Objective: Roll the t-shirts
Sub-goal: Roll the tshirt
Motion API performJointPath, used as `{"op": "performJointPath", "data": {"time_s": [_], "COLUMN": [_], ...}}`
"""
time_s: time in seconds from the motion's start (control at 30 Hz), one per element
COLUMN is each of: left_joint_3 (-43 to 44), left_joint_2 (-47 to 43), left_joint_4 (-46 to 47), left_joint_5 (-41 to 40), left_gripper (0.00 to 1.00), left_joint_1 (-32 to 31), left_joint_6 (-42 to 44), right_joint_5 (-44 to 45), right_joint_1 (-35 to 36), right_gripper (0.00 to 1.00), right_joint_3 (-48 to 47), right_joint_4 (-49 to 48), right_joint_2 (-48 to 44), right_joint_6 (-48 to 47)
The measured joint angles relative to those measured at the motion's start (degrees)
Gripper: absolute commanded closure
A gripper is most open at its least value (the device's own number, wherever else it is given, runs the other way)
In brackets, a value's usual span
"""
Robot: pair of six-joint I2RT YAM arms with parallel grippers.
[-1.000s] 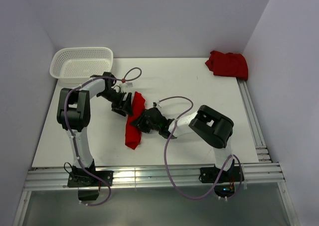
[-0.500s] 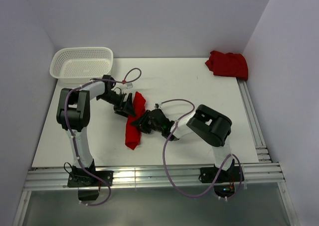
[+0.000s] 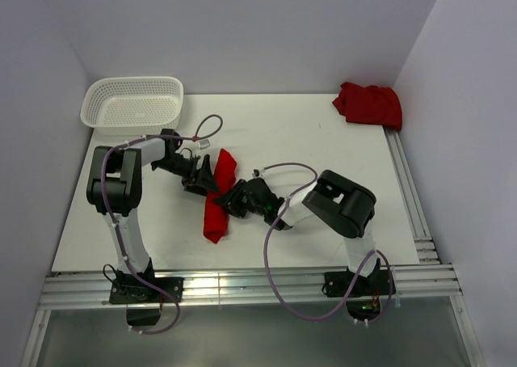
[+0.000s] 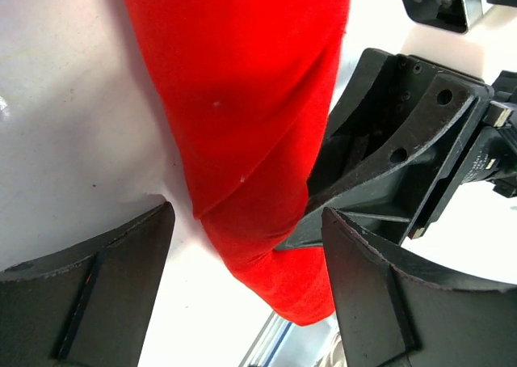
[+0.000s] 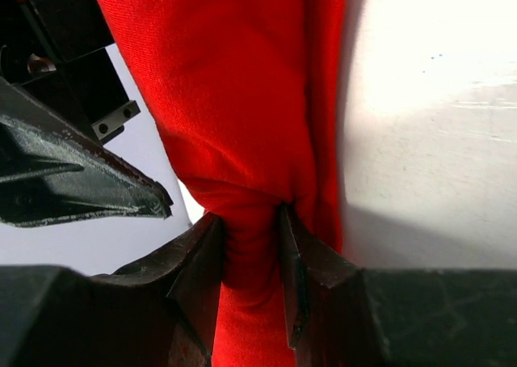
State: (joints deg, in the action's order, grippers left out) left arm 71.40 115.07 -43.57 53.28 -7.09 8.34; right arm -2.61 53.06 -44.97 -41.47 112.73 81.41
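My left fingers [image 4: 97, 278] have spread wider and eased back from the red t-shirt [image 3: 216, 213]; right fingers [image 5: 194, 270] still pinch its fold, so I reckon they alone hold the roll

No legible text, label, brand name, number or sign is found in any of the three views. The surfaces in view carry no readable markings.
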Motion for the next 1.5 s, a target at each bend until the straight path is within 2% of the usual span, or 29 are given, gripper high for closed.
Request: {"op": "performJointPath", "data": {"time_s": [0.53,0.83,0.93,1.03,1.07,1.1,1.13,1.17,1.2,1.33,1.5], "left_joint_3": [3.87,5.81,6.19,6.56,6.75,6.97,7.30,7.91,8.46,10.47,12.17], "left_joint_2": [4.22,5.99,6.45,6.73,6.82,6.93,7.08,7.30,7.34,7.32,6.36], "left_joint_4": [0.15,1.31,1.33,1.31,1.27,1.14,0.98,0.48,-0.07,-1.81,-2.58], "left_joint_5": [0.61,0.42,0.04,-0.94,-1.77,-2.32,-3.26,-4.11,-4.81,-9.14,-15.30], "left_gripper": [0.25,0.35,0.40,0.53,0.64,0.70,0.77,0.93,0.99,1.00,1.00], "left_joint_1": [-1.46,-5.18,-5.51,-5.90,-6.12,-6.36,-6.64,-6.99,-7.28,-8.74,-10.19], "left_joint_6": [-6.86,-9.49,-9.73,-10.32,-10.47,-11.02,-11.37,-12.09,-12.61,-14.21,-15.06], "right_joint_5": [-0.26,-0.26,-0.28,-0.26,-0.33,-0.35,-0.35,-0.33,-0.33,-0.02,3.21], "right_joint_1": [-0.22,-0.35,-0.46,-0.55,-0.59,-0.61,-0.61,-0.66,-0.72,-0.79,-0.70], "right_gripper": [0.72,0.72,0.72,0.72,0.72,0.72,0.69,0.66,0.58,0.46,0.42], "right_joint_3": [2.54,5.53,6.29,6.91,6.99,7.06,7.06,7.06,7.02,5.90,5.66], "right_joint_4": [-3.78,-5.99,-6.80,-7.63,-7.76,-7.82,-7.80,-7.74,-7.61,-3.21,10.93], "right_joint_2": [0.02,-0.96,-1.05,-1.07,-1.07,-1.07,-1.07,-1.07,-1.11,-3.04,-11.43], "right_joint_6": [1.77,2.97,3.41,3.82,3.89,3.98,4.02,4.04,4.02,2.82,-1.38]}}
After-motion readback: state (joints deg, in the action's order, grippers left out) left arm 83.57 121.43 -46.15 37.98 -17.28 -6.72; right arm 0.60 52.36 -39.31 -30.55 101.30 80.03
